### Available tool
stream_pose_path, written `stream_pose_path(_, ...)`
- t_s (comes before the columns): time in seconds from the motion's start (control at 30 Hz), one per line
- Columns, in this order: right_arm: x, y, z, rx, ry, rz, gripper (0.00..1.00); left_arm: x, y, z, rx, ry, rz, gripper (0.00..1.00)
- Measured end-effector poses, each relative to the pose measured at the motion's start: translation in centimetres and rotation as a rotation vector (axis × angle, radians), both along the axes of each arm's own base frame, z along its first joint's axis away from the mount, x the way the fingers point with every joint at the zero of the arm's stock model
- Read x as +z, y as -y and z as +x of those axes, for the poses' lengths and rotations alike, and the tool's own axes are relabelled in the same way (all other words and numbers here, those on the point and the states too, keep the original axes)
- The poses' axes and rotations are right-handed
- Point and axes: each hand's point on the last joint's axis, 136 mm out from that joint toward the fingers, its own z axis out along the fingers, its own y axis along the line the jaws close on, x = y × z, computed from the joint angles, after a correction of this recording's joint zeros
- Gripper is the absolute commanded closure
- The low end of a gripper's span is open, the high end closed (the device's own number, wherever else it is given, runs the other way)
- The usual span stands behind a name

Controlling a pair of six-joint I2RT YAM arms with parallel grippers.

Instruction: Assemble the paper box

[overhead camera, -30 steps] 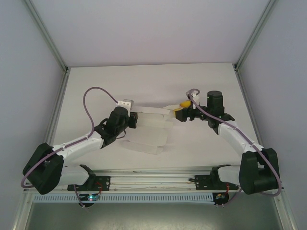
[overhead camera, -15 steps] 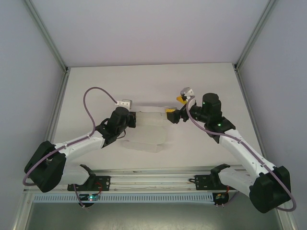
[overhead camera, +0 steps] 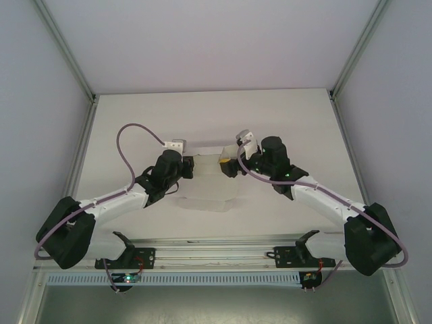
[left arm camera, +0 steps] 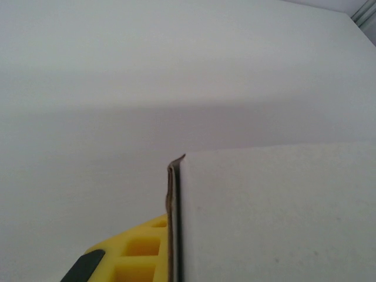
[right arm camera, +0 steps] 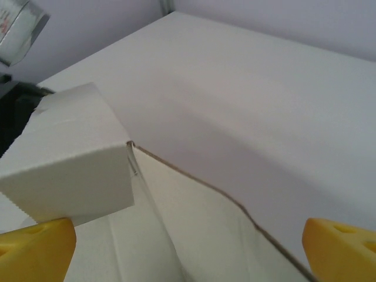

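The paper box (overhead camera: 208,193) is a white card cutout lying partly flat at mid-table, with one panel raised. My left gripper (overhead camera: 190,166) is shut on the cutout's left edge. In the left wrist view the card edge (left arm camera: 173,223) stands against one yellow finger (left arm camera: 132,252), and the panel (left arm camera: 276,211) hides the other finger. My right gripper (overhead camera: 227,164) hangs open at the cutout's right end. Its yellow fingertips (right arm camera: 35,247) straddle a flat panel (right arm camera: 194,235), beside a folded-up panel (right arm camera: 76,158), and nothing is held.
The white table (overhead camera: 283,121) is bordered by aluminium frame posts (overhead camera: 81,162) on the left and right and a rail along the near edge (overhead camera: 216,255). Both arms' cables loop above the table surface.
My right arm has swung left, carrying its gripper from the right of the cutout over its right end, and its jaws have opened wider. The left arm keeps its grip and has barely moved.
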Motion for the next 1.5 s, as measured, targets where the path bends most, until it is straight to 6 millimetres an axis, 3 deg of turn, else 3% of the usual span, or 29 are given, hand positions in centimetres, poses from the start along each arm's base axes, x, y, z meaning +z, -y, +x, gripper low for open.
stream_pose_path(0.13,-0.6,1.3,1.1,-0.141,0.019,0.038,0.02,0.3,0.2,0.2,0.007,0.004,-0.032,1.0)
stream_pose_path(0.27,0.4,2.4,1.2,-0.224,0.045,0.053,0.02,0.7,0.4,0.4,0.02,0.011,-0.073,1.0)
stream_pose_path(0.47,3.5,5.0,-2.2,-0.256,0.11,0.106,0.02,0.6,-0.7,0.4,0.08,0.014,-0.074,1.0)
stream_pose_path(0.57,3.9,6.9,-4.1,-0.294,0.109,0.136,0.02,0.5,-1.1,0.2,0.095,0.015,-0.075,1.0)
stream_pose_path(0.7,1.9,9.1,-5.0,-0.375,0.057,0.115,0.02,0.6,-1.2,0.1,0.095,0.017,-0.077,1.0)
stream_pose_path(0.87,-3.2,11.2,-4.5,-0.46,-0.085,0.031,0.02,1.1,-1.2,0.0,0.092,0.027,-0.086,1.0)
stream_pose_path(1.0,-5.7,11.3,-4.1,-0.47,-0.158,-0.014,0.02,1.4,-1.2,-0.1,0.086,0.032,-0.094,1.0)
stream_pose_path(1.13,-6.4,10.6,-3.3,-0.456,-0.169,-0.017,0.02,1.4,-0.8,-0.3,0.063,0.027,-0.101,1.0)
stream_pose_path(1.3,-5.8,9.7,-1.8,-0.451,-0.153,-0.008,0.02,1.4,-0.5,-0.5,0.038,0.023,-0.103,1.0)
stream_pose_path(1.5,-4.2,7.1,-0.9,-0.371,-0.112,0.001,0.02,1.2,-0.4,-0.5,0.032,0.023,-0.093,1.0)
